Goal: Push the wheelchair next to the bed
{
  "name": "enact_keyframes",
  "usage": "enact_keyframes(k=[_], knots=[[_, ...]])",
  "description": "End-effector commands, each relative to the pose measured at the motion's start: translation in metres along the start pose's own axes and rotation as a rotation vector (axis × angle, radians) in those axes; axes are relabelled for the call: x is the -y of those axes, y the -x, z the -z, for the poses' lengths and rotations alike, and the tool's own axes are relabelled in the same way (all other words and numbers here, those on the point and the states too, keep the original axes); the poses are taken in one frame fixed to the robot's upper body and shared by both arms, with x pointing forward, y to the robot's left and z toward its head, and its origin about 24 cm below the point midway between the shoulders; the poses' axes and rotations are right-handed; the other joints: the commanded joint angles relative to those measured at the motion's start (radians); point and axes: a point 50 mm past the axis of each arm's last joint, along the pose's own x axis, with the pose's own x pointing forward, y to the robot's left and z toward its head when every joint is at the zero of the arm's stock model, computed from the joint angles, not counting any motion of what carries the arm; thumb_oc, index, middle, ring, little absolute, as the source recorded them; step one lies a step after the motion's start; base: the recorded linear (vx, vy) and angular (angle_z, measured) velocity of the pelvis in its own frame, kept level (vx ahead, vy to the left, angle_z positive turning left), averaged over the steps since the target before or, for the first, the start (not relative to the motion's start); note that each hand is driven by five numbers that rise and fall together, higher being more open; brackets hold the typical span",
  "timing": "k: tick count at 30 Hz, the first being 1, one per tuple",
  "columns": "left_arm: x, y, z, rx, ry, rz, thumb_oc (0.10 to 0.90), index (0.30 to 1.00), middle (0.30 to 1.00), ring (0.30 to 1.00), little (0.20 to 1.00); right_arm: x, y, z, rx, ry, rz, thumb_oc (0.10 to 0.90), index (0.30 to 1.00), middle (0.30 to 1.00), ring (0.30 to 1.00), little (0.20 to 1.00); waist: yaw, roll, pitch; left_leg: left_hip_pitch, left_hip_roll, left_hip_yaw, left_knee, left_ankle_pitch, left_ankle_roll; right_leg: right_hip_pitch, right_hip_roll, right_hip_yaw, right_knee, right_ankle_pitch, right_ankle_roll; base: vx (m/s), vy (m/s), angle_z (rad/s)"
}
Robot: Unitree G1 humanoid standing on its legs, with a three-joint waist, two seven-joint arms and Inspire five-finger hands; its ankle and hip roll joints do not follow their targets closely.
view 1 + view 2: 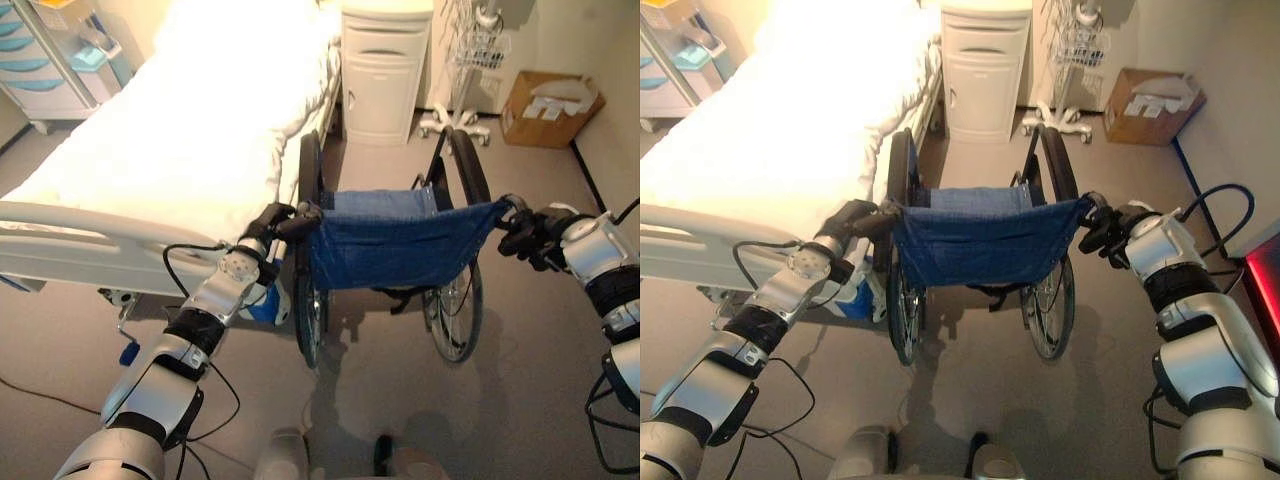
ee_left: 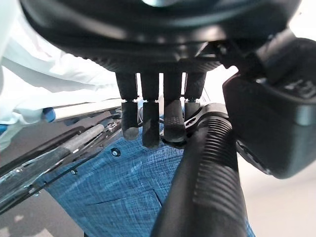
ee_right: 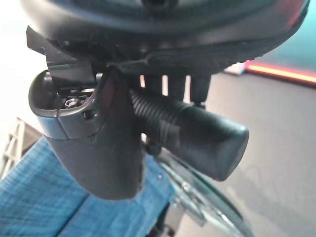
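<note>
The wheelchair [image 1: 390, 250], with a blue cloth backrest and black wheels, stands on the grey floor facing away from me. Its left wheel [image 1: 309, 180] is close beside the right edge of the white bed [image 1: 180, 130]. My left hand [image 1: 272, 222] is curled round the left push handle [image 2: 210, 168], a ribbed black grip lying between the fingers [image 2: 148, 126] and the thumb. My right hand [image 1: 1108, 230] is shut on the right push handle [image 3: 197, 128], with the thumb [image 3: 98, 148] in front of the grip.
A white bedside cabinet [image 1: 385, 70] stands ahead of the wheelchair at the bed's head. To its right are a wheeled pole stand [image 1: 455, 120] and a cardboard box [image 1: 550, 105]. The bed's grey footboard [image 1: 100, 250] is by my left arm. A drawer trolley [image 1: 45, 65] stands far left.
</note>
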Motion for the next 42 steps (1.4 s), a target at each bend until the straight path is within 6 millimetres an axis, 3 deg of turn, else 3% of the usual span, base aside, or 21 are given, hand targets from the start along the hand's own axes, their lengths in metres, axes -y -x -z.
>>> enact_keyframes(k=[1, 2, 3, 4, 6, 9, 12, 17, 19, 21, 25, 28, 29, 31, 33, 36, 37, 38, 39, 41, 42], knots=[[0.003, 0.005, 0.0, 0.034, -0.171, 0.018, 0.4, 0.3, 0.3, 0.3, 0.3, -0.053, 0.016, -0.074, 0.347, 0.112, -0.167, 0.4, 0.3, 0.3, 0.3, 0.3, 0.061, 0.004, 0.066, -0.07, -0.053, 0.028, -0.113, 0.247, 0.078, 0.055, 0.048, 0.038, 0.046, 0.014, 0.046, 0.41, 0.281, -1.19], [-0.003, 0.006, 0.005, 0.011, -0.158, 0.012, 0.4, 0.3, 0.3, 0.3, 0.3, -0.053, 0.015, -0.071, 0.343, 0.107, -0.186, 0.4, 0.3, 0.3, 0.3, 0.3, 0.063, 0.0, 0.032, -0.04, -0.053, 0.065, -0.102, 0.178, 0.116, 0.059, 0.022, 0.038, 0.054, -0.002, 0.064, 0.31, 0.223, -1.23], [-0.004, 0.006, 0.005, 0.007, -0.159, 0.012, 0.4, 0.3, 0.3, 0.3, 0.3, -0.054, 0.014, -0.07, 0.339, 0.105, -0.19, 0.4, 0.3, 0.3, 0.3, 0.3, 0.064, -0.001, 0.027, -0.039, -0.052, 0.067, -0.094, 0.168, 0.12, 0.06, 0.017, 0.036, 0.057, -0.006, 0.066, 0.5, 0.348, -1.18], [-0.01, 0.006, 0.008, -0.009, -0.175, 0.016, 0.4, 0.3, 0.3, 0.3, 0.3, -0.06, 0.011, -0.064, 0.317, 0.095, -0.22, 0.4, 0.3, 0.3, 0.3, 0.3, 0.072, -0.011, 0.008, -0.037, -0.058, 0.05, -0.033, 0.106, 0.145, 0.07, -0.013, 0.026, 0.091, -0.032, 0.075, 0.32, 0.218, -0.49], [-0.016, 0.006, 0.011, -0.031, -0.186, 0.019, 0.4, 0.3, 0.3, 0.3, 0.3, -0.07, 0.006, -0.053, 0.3, 0.074, -0.247, 0.4, 0.3, 0.3, 0.3, 0.3, 0.084, -0.018, -0.017, -0.024, -0.063, 0.055, -0.012, 0.071, 0.172, 0.08, -0.035, 0.015, 0.137, -0.028, 0.094, 0.43, 0.291, -0.15], [-0.023, 0.006, 0.011, -0.044, -0.215, 0.011, 0.4, 0.3, 0.3, 0.3, 0.3, -0.084, 0.002, -0.044, 0.282, 0.051, -0.264, 0.4, 0.3, 0.3, 0.3, 0.3, 0.1, -0.039, -0.036, -0.014, -0.095, 0.053, -0.004, 0.046, 0.194, 0.068, -0.086, -0.013, 0.201, 0.038, 0.135, 0.32, 0.265, 0.13], [-0.024, 0.004, 0.007, -0.043, -0.21, -0.004, 0.4, 0.3, 0.3, 0.3, 0.3, -0.089, 0.0, -0.038, 0.273, 0.047, -0.261, 0.4, 0.3, 0.3, 0.3, 0.3, 0.106, -0.044, -0.041, -0.011, -0.113, 0.049, -0.01, 0.033, 0.207, 0.054, -0.118, -0.021, 0.244, 0.092, 0.14, 0.24, 0.263, -0.26], [-0.014, 0.0, 0.004, -0.033, -0.206, -0.021, 0.4, 0.3, 0.3, 0.3, 0.3, -0.092, -0.003, -0.027, 0.263, 0.029, -0.238, 0.4, 0.3, 0.3, 0.3, 0.3, 0.104, -0.041, -0.061, -0.011, -0.154, 0.008, -0.033, 0.019, 0.241, 0.016, -0.139, 0.052, 0.427, 0.232, 0.153, 0.23, 0.229, -0.08], [-0.011, 0.0, 0.007, -0.047, -0.197, -0.028, 0.4, 0.3, 0.3, 0.3, 0.3, -0.096, -0.003, -0.025, 0.263, 0.021, -0.238, 0.4, 0.3, 0.3, 0.3, 0.3, 0.1, -0.032, -0.063, 0.018, -0.152, 0.003, -0.045, 0.007, 0.251, -0.043, -0.187, 0.05, 0.524, 0.297, 0.163, 0.24, 0.165, 0.12], [-0.007, 0.001, 0.015, -0.06, -0.181, -0.03, 0.4, 0.3, 0.3, 0.3, 0.3, -0.097, -0.004, -0.022, 0.26, 0.02, -0.238, 0.4, 0.3, 0.3, 0.3, 0.3, 0.067, -0.019, -0.048, 0.076, -0.15, -0.008, -0.054, -0.017, 0.263, -0.148, -0.202, 0.091, 0.577, 0.289, 0.15, 0.31, 0.082, 0.11], [0.004, 0.002, 0.021, -0.043, -0.187, 0.014, 0.4, 0.3, 0.3, 0.3, 0.3, -0.097, -0.002, -0.021, 0.232, 0.003, -0.215, 0.4, 0.3, 0.3, 0.3, 0.3, -0.008, -0.003, -0.012, 0.167, -0.165, -0.072, -0.056, -0.057, 0.266, -0.346, -0.14, 0.161, 0.453, 0.275, 0.113, 0.34, -0.066, 0.08], [0.008, 0.004, 0.021, -0.03, -0.184, 0.036, 0.4, 0.3, 0.3, 0.3, 0.3, -0.091, -0.001, -0.02, 0.221, -0.004, -0.206, 0.4, 0.3, 0.3, 0.3, 0.3, -0.05, -0.032, 0.008, 0.211, -0.2, -0.109, -0.034, -0.114, 0.268, -0.413, -0.111, 0.174, 0.29, 0.298, 0.122, 0.43, -0.156, 0.63], [0.014, 0.005, 0.019, -0.018, -0.19, 0.057, 0.4, 0.3, 0.3, 0.3, 0.3, -0.083, 0.001, -0.018, 0.211, -0.004, -0.2, 0.4, 0.3, 0.3, 0.3, 0.3, -0.083, -0.061, 0.011, 0.268, -0.234, -0.146, -0.027, -0.163, 0.266, -0.439, -0.094, 0.15, 0.088, 0.307, 0.141, 0.47, -0.156, 0.9], [0.017, 0.004, 0.014, -0.003, -0.187, 0.053, 0.4, 0.3, 0.3, 0.3, 0.3, -0.071, 0.003, -0.024, 0.225, 0.002, -0.186, 0.4, 0.3, 0.3, 0.3, 0.3, -0.098, -0.074, 0.011, 0.306, -0.241, -0.16, -0.04, -0.177, 0.26, -0.419, -0.063, 0.122, -0.013, 0.3, 0.155, 0.4, -0.173, 1.14], [0.017, 0.002, 0.006, 0.016, -0.207, 0.047, 0.4, 0.3, 0.3, 0.3, 0.3, -0.061, 0.007, -0.037, 0.247, 0.0, -0.177, 0.4, 0.3, 0.3, 0.3, 0.3, -0.094, -0.089, -0.001, 0.31, -0.235, -0.12, -0.036, -0.186, 0.255, -0.386, -0.048, 0.061, -0.009, 0.273, 0.143, 0.26, -0.224, 1.17], [0.023, -0.002, 0.001, 0.008, -0.178, 0.041, 0.4, 0.3, 0.3, 0.3, 0.3, -0.051, 0.007, -0.043, 0.251, -0.007, -0.182, 0.4, 0.3, 0.3, 0.3, 0.3, -0.112, -0.098, -0.03, 0.342, -0.189, -0.145, 0.026, -0.222, 0.223, -0.369, -0.048, 0.106, 0.048, 0.261, 0.12, 0.29, -0.237, 0.87], [0.022, -0.002, 0.002, 0.001, -0.172, 0.042, 0.4, 0.3, 0.3, 0.3, 0.3, -0.05, 0.007, -0.044, 0.253, -0.004, -0.186, 0.4, 0.3, 0.3, 0.3, 0.3, -0.117, -0.093, -0.038, 0.361, -0.16, -0.15, 0.046, -0.208, 0.206, -0.368, -0.048, 0.102, 0.069, 0.247, 0.114, 0.23, -0.15, 0.38], [0.021, -0.003, 0.004, -0.013, -0.172, 0.044, 0.4, 0.3, 0.3, 0.3, 0.3, -0.049, 0.008, -0.046, 0.255, 0.008, -0.197, 0.4, 0.3, 0.3, 0.3, 0.3, -0.126, -0.09, -0.049, 0.385, -0.103, -0.14, 0.093, -0.139, 0.17, -0.364, -0.049, 0.076, 0.079, 0.236, 0.102, 0.32, -0.217, 0.29], [0.02, -0.003, 0.005, -0.029, -0.172, 0.035, 0.4, 0.3, 0.3, 0.3, 0.3, -0.049, 0.008, -0.047, 0.256, 0.033, -0.211, 0.4, 0.3, 0.3, 0.3, 0.3, -0.135, -0.095, -0.054, 0.379, -0.012, -0.103, 0.204, -0.003, 0.129, -0.339, -0.05, 0.034, 0.07, 0.222, 0.077, 0.32, -0.234, 0.41], [0.021, -0.003, 0.004, -0.032, -0.152, 0.023, 0.4, 0.3, 0.3, 0.3, 0.3, -0.049, 0.009, -0.047, 0.259, 0.05, -0.214, 0.4, 0.3, 0.3, 0.3, 0.3, -0.134, -0.107, -0.047, 0.327, 0.022, -0.109, 0.36, 0.066, 0.117, -0.297, -0.034, 0.034, 0.057, 0.208, 0.052, 0.32, -0.251, 0.59], [0.018, -0.003, 0.002, -0.033, -0.142, 0.004, 0.4, 0.3, 0.3, 0.3, 0.3, -0.05, 0.01, -0.048, 0.264, 0.057, -0.22, 0.4, 0.3, 0.3, 0.3, 0.3, -0.118, -0.134, -0.036, 0.235, 0.04, -0.102, 0.518, 0.14, 0.101, -0.252, -0.041, 0.013, 0.06, 0.185, 0.024, 0.28, -0.225, 0.28]])
